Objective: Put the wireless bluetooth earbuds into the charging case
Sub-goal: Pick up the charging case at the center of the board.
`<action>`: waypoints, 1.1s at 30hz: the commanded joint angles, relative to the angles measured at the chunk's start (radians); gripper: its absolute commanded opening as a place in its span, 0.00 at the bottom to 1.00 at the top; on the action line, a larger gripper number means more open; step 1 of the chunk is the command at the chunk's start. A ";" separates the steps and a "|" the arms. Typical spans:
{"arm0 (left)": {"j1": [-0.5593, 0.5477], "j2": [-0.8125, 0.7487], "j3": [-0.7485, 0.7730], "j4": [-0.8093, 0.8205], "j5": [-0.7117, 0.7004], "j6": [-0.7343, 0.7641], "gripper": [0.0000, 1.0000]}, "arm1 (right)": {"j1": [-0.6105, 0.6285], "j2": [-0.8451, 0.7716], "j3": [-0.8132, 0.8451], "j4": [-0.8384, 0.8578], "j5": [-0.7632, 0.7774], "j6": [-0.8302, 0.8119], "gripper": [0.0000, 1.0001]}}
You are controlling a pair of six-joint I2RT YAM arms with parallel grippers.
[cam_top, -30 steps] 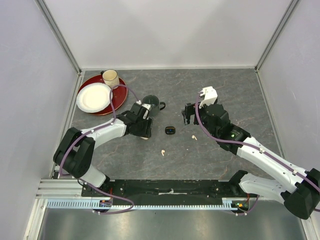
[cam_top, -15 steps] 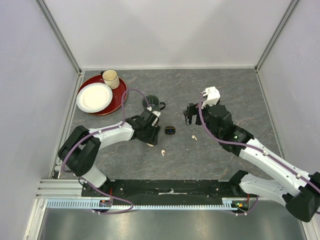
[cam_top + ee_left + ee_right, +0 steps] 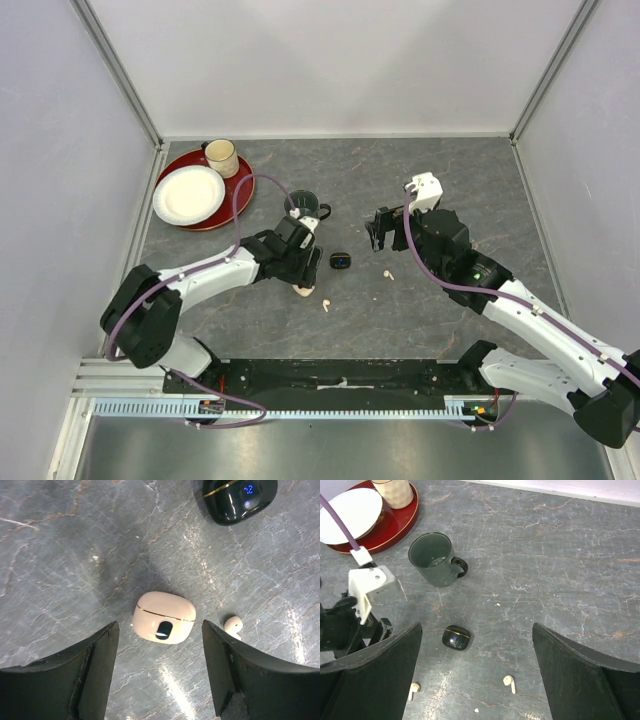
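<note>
Case lies loose inside parted left tool.

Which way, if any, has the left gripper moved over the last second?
Yes. In the top view the left gripper has moved away from the mug, toward the near edge, ending left of the black case.

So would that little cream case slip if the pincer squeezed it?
Probably: the cream case looks glossy and rounded, so it may squirt from a grip. It lies flat on the table, so it likely slides rather than rolls.
</note>
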 commanded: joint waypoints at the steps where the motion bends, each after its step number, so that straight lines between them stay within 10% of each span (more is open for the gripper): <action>1: -0.004 -0.081 0.027 -0.037 -0.057 -0.015 0.73 | -0.004 0.005 0.008 0.008 -0.014 0.017 0.98; 10: 0.025 -0.360 -0.008 -0.026 -0.315 -0.034 0.88 | -0.005 0.053 -0.128 0.112 -0.279 0.065 0.98; 15: 0.234 -0.534 -0.114 0.099 -0.102 -0.080 0.90 | 0.010 0.146 -0.195 0.262 -0.441 0.056 0.96; 33: 0.385 -0.720 -0.241 0.172 -0.014 -0.187 0.92 | 0.341 0.665 -0.098 0.566 -0.248 -0.040 0.84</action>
